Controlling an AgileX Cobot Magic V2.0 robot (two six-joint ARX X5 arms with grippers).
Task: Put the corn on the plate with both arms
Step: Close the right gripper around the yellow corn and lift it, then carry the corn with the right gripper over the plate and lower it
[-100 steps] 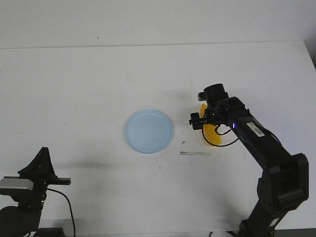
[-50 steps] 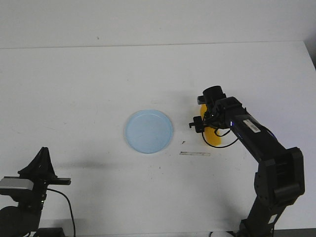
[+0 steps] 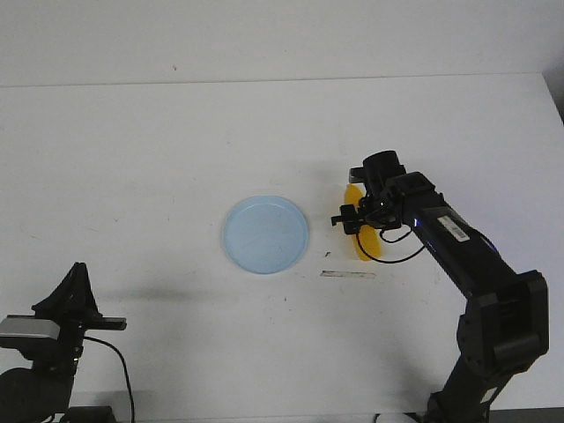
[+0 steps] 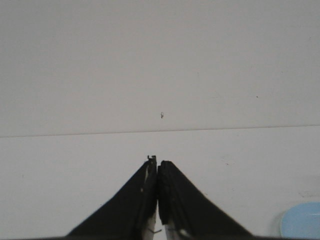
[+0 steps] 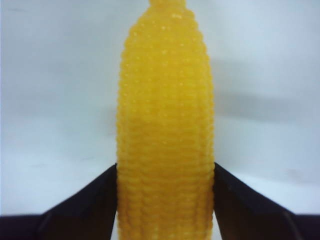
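The yellow-orange corn [image 3: 368, 240] is held in my right gripper [image 3: 361, 220], just right of the pale blue plate [image 3: 265, 234] at the table's middle. In the right wrist view the corn [image 5: 165, 130] fills the gap between the two black fingers [image 5: 90, 205], which press on both its sides. My left gripper [image 3: 77, 304] rests at the front left corner, far from the plate. In the left wrist view it [image 4: 158, 165] is shut and empty, with the plate's edge [image 4: 302, 224] at one corner.
A small strip of clear tape [image 3: 348, 274] lies on the white table [image 3: 159, 159] just in front of the corn. The table's far edge meets a white wall [image 3: 264, 35].
My right gripper has carried the corn a little to the left, toward the plate. The left arm has not moved.
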